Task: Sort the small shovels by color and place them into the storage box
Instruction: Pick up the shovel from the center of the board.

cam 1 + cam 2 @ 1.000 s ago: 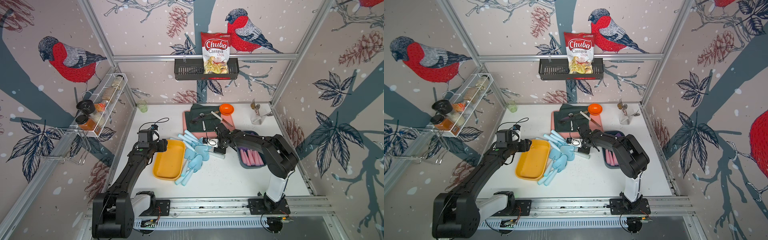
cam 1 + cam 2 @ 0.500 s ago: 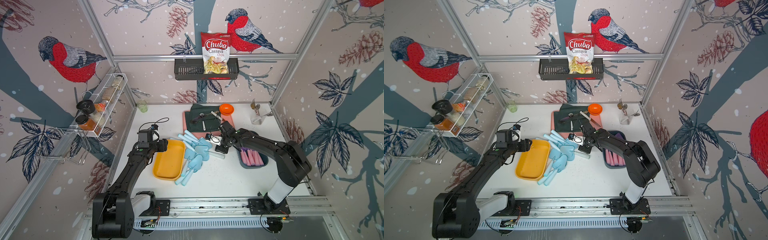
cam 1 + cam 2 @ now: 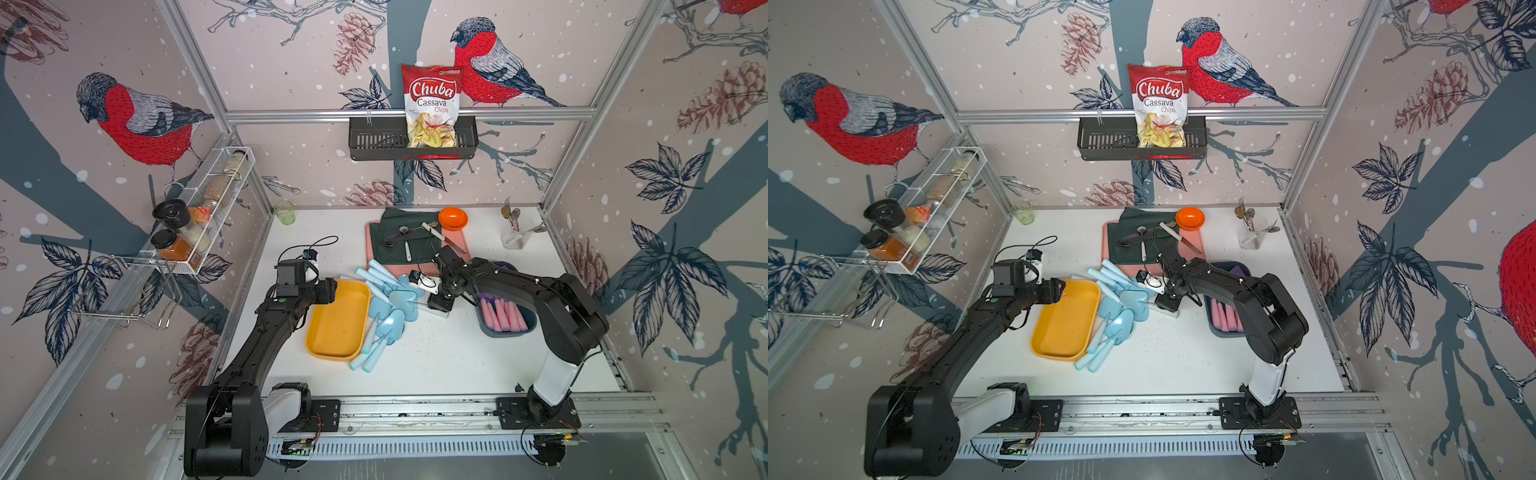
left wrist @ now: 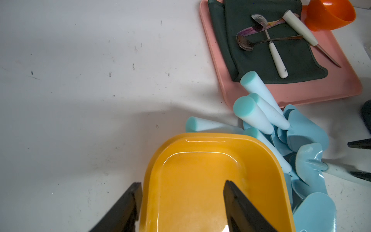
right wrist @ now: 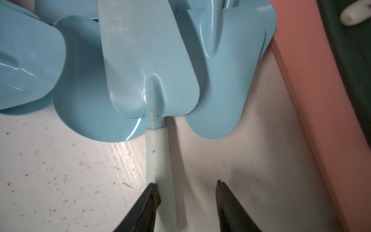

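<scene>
Several light blue shovels (image 3: 388, 309) (image 3: 1121, 316) lie in a heap beside an empty yellow tray (image 3: 336, 328) (image 3: 1063, 332). Pink-handled shovels (image 3: 500, 313) lie in the dark blue storage box (image 3: 507, 333) on the right. My right gripper (image 3: 440, 305) (image 5: 186, 186) is low over the table, open, with the pale handle (image 5: 158, 164) of one blue shovel lying between its fingers, against one of them. My left gripper (image 3: 330, 291) (image 4: 180, 186) is open and straddles the yellow tray's rim (image 4: 200, 137), with nothing held.
Behind the heap is a pink tray (image 3: 460, 243) with a green cloth, spoons and a white-handled knife. An orange bowl (image 3: 453, 218), a clear cup of spoons (image 3: 515, 239) and a green glass (image 3: 284, 212) stand along the back wall.
My right gripper has shifted a little toward the front at the blue shovel's handle, its elbow swinging right. The left arm has not moved.
</scene>
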### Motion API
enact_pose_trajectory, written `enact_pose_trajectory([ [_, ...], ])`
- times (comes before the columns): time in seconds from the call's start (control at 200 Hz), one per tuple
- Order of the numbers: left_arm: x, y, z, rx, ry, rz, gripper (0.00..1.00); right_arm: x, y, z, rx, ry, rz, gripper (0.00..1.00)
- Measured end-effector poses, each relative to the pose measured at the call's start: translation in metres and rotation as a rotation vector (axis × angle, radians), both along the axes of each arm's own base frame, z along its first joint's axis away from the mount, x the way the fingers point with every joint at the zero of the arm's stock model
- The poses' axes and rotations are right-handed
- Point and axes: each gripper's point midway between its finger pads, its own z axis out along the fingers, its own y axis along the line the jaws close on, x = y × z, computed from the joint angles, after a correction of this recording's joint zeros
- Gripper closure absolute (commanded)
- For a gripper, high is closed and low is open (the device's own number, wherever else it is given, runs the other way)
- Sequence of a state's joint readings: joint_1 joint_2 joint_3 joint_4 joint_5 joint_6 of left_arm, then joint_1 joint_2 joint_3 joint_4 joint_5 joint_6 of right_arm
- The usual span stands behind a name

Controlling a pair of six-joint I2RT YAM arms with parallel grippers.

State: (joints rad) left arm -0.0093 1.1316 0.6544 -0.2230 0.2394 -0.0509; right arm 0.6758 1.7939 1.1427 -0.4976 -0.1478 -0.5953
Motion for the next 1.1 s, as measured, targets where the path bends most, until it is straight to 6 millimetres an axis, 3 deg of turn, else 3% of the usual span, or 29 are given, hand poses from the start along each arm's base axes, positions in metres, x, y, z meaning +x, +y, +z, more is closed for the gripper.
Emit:
enact_pose_trajectory([
  [0.295, 0.0, -0.001, 0.001, -0.005, -0.001, -0.005, 0.32, -0.007, -0.008, 0.02, -0.003, -0.03, -0.031, 0.48],
  [0.65, -0.001, -0.004, 0.002, -0.015, -0.004, -0.015, 0.32, -0.021, -0.016, -0.006, -0.063, 0.039, -0.057, 0.52],
  [0.73, -0.002, -0.004, 0.001, -0.015, -0.002, -0.015, 0.32, -0.021, -0.019, -0.015, -0.092, 0.052, -0.064, 0.59],
  [0.896, -0.002, -0.004, 0.0, -0.017, 0.0, -0.017, 0.32, -0.023, -0.022, -0.022, -0.112, 0.072, -0.086, 0.91],
  [1.006, -0.002, -0.006, 0.001, -0.025, -0.001, -0.024, 0.32, -0.024, -0.022, -0.011, -0.094, 0.054, -0.09, 1.0],
  [1.101, -0.004, -0.01, 0.003, -0.044, -0.004, -0.044, 0.32, -0.027, -0.021, 0.008, -0.052, 0.009, -0.096, 1.0],
])
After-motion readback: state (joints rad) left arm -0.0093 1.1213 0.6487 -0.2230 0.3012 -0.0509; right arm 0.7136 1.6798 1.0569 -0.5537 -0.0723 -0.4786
